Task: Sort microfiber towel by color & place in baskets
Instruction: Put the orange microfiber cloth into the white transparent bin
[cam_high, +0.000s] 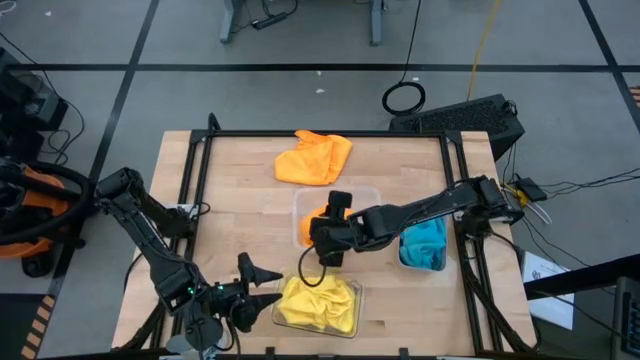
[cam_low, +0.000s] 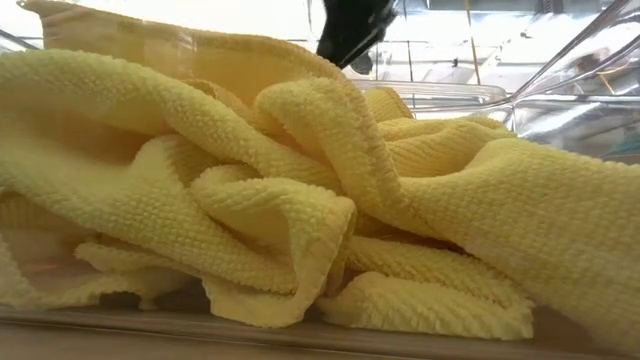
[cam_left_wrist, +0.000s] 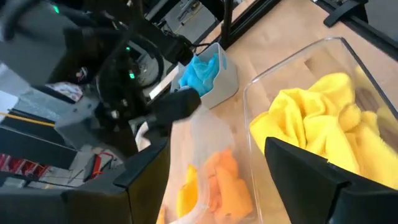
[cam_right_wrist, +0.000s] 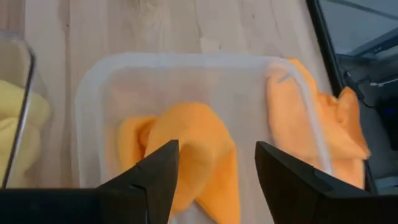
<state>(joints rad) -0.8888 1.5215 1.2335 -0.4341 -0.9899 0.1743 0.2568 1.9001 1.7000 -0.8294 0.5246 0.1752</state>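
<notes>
One orange microfiber towel (cam_right_wrist: 193, 143) lies bunched in the clear middle basket (cam_right_wrist: 186, 59). My right gripper (cam_right_wrist: 216, 155) hovers open well above it, touching nothing. A second orange towel (cam_high: 313, 157) lies flat on the table beyond that basket. Yellow towels (cam_high: 318, 303) fill the near clear basket (cam_high: 357, 292) and take up most of the low view (cam_low: 300, 200). A blue towel (cam_high: 425, 240) sits in the greyish basket (cam_high: 404, 262) at the right. My left gripper (cam_high: 268, 285) waits open, left of the yellow basket.
A black frame (cam_high: 320, 134) runs round the wooden table top. The table's far left and near left parts show bare wood (cam_high: 230, 200). The three baskets stand close together from the table's centre toward its right side.
</notes>
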